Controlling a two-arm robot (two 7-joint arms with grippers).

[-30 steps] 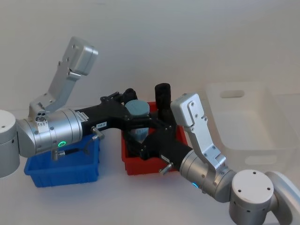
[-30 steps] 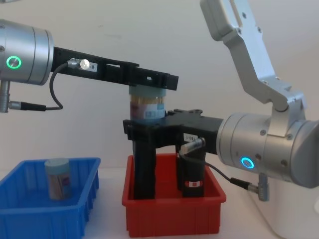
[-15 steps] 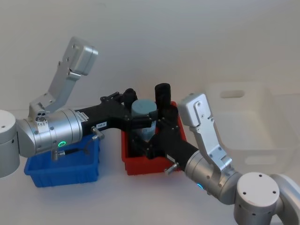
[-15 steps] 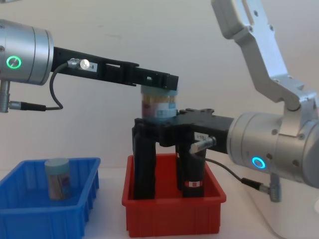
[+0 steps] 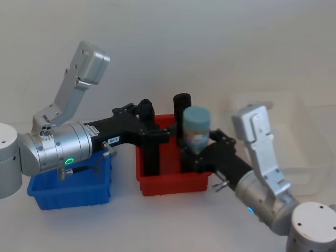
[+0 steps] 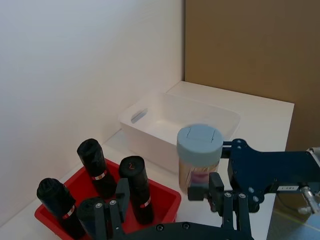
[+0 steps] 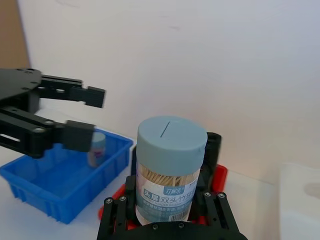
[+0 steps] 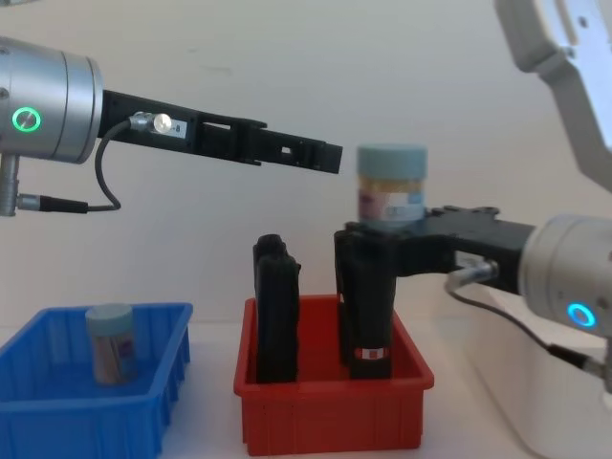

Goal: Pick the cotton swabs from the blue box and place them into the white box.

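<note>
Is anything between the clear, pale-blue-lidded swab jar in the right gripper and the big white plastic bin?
Nothing visible. The right gripper holds the swab jar higher than the black rolls in the red plastic bin, and the open-topped white plastic bin lies just beyond.

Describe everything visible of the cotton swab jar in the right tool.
The cotton swab jar is a clear cylinder with a slotted pale blue lid, a printed label and tan sticks inside. It stands upright, gripped low on its sides by the right tool, above the red bin's right end; the open left tool is apart from it.
</note>
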